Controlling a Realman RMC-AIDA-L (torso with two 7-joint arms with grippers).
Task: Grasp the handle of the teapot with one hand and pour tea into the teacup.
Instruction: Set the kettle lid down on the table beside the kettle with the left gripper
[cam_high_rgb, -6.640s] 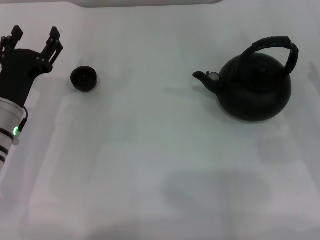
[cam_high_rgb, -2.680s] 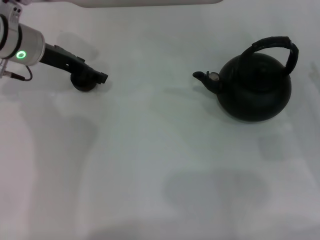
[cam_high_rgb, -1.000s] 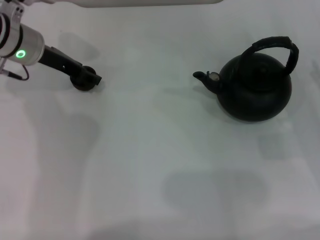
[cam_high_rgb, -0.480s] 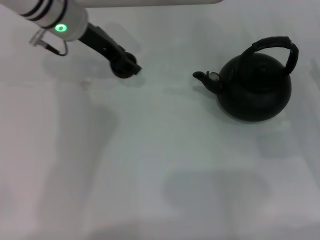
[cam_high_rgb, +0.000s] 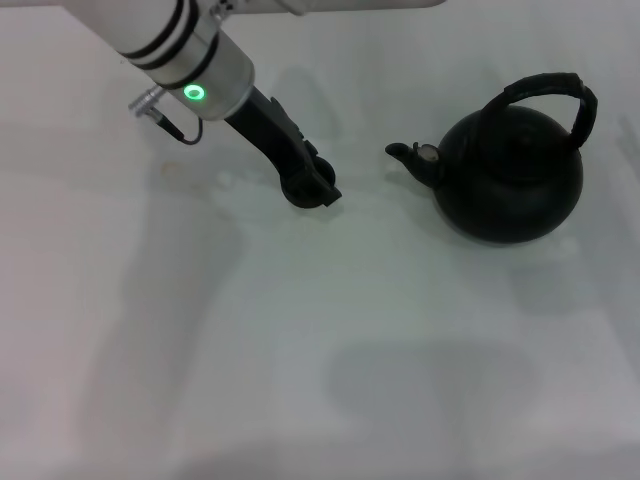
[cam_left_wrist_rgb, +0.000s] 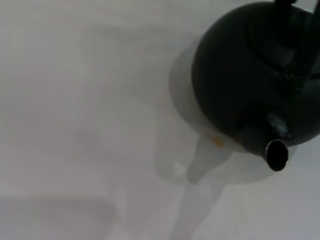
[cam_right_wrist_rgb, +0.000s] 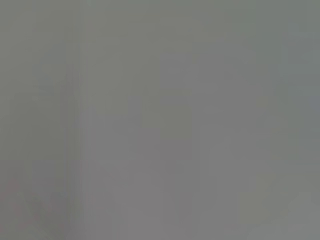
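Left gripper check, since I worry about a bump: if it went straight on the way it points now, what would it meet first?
Probably the teapot: the left gripper, shut on the teacup, points toward its spout. The table looks bare between them, though depth is unclear.

Left claw (cam_high_rgb: 318, 188) sits over the teacup (cam_high_rgb: 303, 192) in the head view; black on black, so finger state and grip can't be read. Left arm runs off the top edge. Left wrist view: teapot (cam_left_wrist_rgb: 250, 70) cut by the top and right edges, handle (cam_left_wrist_rgb: 300, 30) mostly out of frame, own fingers not visible. Right wrist view is a flat grey blur, nothing readable. Tea not visible anywhere.
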